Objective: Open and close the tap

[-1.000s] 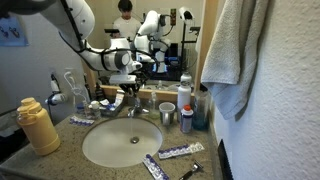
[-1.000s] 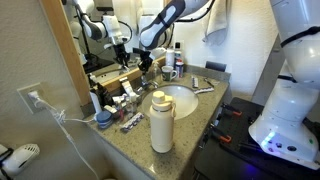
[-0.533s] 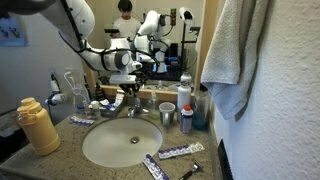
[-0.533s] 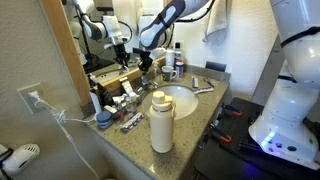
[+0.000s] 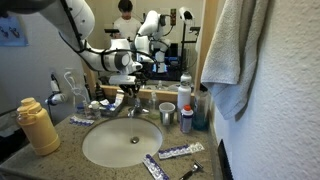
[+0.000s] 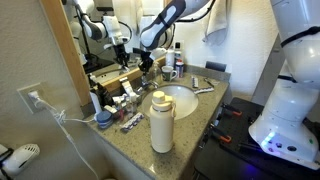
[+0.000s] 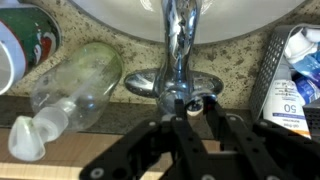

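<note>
The chrome tap (image 7: 177, 40) stands at the back rim of the basin, with its spout reaching over the bowl. In the wrist view my gripper (image 7: 189, 106) comes in from the bottom. Its two black fingers (image 7: 171, 108) sit close on either side of the tap's small metal handle (image 7: 188, 97), just behind the tap's base. In an exterior view the gripper (image 5: 133, 88) hangs right over the tap (image 5: 133, 109) behind the sink (image 5: 120, 143). It also shows in an exterior view (image 6: 146, 66) by the mirror.
A clear bottle (image 7: 78, 82) lies left of the tap, beside a patterned mug (image 7: 24, 45). A mesh basket with tubes (image 7: 292, 88) is on the right. A yellow bottle (image 5: 38, 126), a cup (image 5: 167, 113), a spray can (image 5: 186, 118) and strips of small packs (image 5: 176, 152) surround the sink. A towel (image 5: 236, 50) hangs at the right.
</note>
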Controlling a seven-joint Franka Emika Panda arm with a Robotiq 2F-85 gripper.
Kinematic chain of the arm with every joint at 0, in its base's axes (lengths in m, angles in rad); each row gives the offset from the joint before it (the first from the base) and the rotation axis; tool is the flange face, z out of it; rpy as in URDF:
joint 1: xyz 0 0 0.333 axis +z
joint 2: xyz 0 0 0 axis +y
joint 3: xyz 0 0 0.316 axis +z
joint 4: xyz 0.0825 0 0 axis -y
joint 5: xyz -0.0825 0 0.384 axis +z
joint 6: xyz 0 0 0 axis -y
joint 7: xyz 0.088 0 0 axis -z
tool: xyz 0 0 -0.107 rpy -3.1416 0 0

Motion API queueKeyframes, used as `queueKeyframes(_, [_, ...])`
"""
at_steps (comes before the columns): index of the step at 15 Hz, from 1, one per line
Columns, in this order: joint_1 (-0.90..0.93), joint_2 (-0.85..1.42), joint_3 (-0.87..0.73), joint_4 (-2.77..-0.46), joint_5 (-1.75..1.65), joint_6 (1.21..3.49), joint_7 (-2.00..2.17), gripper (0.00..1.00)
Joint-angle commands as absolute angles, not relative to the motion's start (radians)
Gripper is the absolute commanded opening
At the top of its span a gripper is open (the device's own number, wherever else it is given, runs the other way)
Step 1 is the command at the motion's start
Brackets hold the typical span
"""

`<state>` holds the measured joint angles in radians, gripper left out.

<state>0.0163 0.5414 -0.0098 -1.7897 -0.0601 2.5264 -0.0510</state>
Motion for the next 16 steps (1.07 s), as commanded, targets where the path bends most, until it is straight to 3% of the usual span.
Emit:
queueKeyframes(1, [0.019, 0.433, 0.0, -1.907, -0.036, 2.505, -0.01, 0.07])
queueKeyframes(16, [0.01, 0.389, -0.029, -2.069, -0.013, 2.626, 0.076, 0.07])
